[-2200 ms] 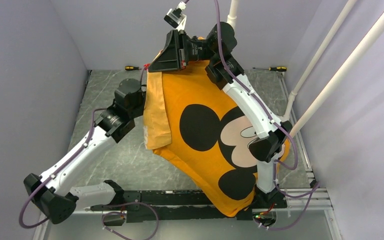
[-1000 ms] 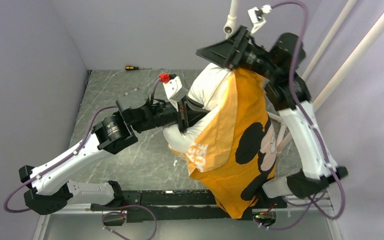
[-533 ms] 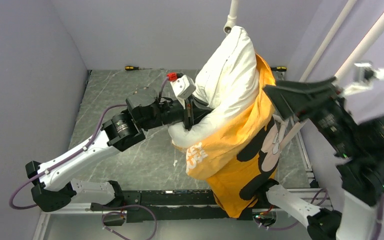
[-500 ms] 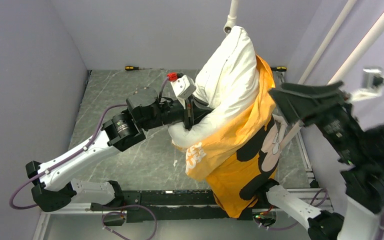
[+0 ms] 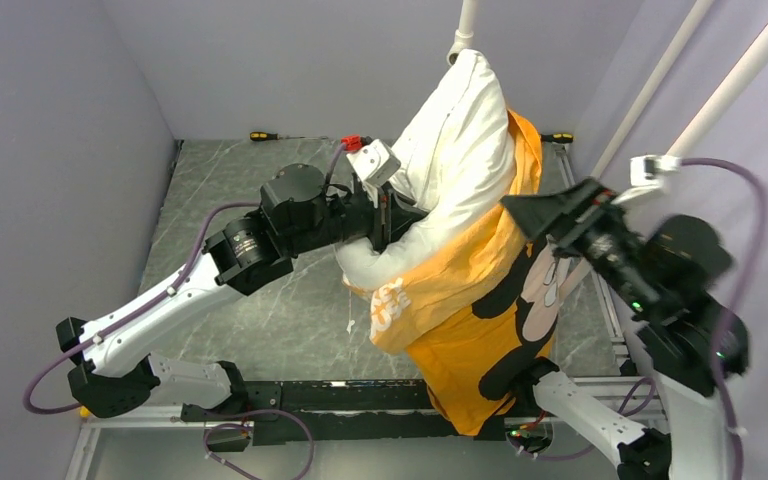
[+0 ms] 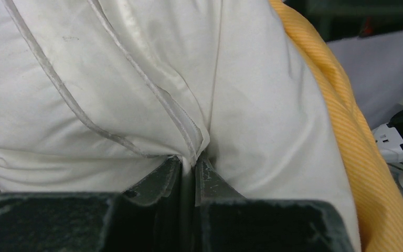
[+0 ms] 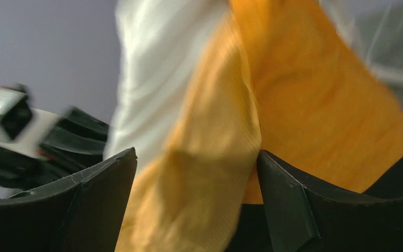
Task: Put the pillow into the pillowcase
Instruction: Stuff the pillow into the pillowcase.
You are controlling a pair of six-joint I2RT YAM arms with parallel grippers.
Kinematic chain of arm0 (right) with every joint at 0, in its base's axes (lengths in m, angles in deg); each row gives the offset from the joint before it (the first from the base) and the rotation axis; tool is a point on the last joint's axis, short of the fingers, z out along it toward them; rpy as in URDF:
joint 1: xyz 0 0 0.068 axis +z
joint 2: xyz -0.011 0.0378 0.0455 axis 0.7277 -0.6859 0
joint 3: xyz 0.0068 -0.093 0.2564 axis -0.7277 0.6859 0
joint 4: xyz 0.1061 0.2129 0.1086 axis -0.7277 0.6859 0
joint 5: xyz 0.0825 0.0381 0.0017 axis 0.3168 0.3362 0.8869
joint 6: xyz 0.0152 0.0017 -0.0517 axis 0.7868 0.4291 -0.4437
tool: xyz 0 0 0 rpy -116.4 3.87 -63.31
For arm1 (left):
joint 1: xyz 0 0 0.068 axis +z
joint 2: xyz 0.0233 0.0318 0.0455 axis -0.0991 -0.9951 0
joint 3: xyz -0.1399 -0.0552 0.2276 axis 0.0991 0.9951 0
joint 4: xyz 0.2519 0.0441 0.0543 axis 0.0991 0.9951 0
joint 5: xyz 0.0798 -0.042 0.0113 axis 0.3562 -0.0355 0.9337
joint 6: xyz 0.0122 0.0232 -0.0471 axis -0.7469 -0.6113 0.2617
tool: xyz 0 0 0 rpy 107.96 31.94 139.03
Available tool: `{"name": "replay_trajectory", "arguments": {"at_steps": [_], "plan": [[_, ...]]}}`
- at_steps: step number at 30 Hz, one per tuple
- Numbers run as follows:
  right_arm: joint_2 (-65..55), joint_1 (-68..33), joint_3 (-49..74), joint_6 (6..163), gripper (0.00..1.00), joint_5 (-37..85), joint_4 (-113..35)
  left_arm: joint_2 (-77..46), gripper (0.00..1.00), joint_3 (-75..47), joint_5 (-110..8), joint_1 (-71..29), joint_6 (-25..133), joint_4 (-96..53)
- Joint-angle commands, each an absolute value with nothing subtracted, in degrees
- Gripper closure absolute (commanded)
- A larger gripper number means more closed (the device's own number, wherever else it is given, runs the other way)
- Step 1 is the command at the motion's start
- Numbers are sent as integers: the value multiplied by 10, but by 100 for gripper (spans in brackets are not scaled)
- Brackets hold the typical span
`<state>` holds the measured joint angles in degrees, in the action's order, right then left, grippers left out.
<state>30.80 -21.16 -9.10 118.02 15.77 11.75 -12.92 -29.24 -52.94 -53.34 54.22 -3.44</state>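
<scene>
Sheathing step, half done: left end effector (image 6: 189, 164) pinches the plump white pillow (image 5: 460, 130) seam; right end effector (image 7: 195, 155) is wide open and empty, and should next grip the orange-yellow fabric pillowcase (image 5: 465, 285) rim.

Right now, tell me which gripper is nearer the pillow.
Left. The left gripper pinches the pillow at its seam; the right gripper stands open off to its side, facing the pillowcase.

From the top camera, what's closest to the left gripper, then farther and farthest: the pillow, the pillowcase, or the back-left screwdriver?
1. pillow: touching, pinched by the left gripper.
2. pillowcase: just to the right, wrapped around the pillow's lower end.
3. screwdriver: farthest, lying at the back left.
</scene>
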Motion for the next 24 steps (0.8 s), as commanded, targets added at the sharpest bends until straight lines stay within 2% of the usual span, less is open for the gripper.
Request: {"name": "replay_trajectory", "arguments": {"at_steps": [1,7,9,13,17,20,24], "plan": [[327,-211,21,1269,18,276,107,-142,92,-276,-535,-547,560,18],[359,-211,159,1383,41,438,-90,-143,92,-272,-525,-547,560,31],[356,-211,160,1393,65,442,-115,-142,92,-270,-517,-547,559,35],[327,-210,113,1387,100,461,-155,-129,92,-267,-462,-547,561,56],[295,-210,91,1400,100,504,-291,-95,94,-264,-432,-547,555,61],[235,-210,64,1431,100,553,-420,-72,98,-288,-359,-547,553,91],[84,-167,-53,1439,100,623,-528,-32,100,-316,-290,-547,545,99]]}}
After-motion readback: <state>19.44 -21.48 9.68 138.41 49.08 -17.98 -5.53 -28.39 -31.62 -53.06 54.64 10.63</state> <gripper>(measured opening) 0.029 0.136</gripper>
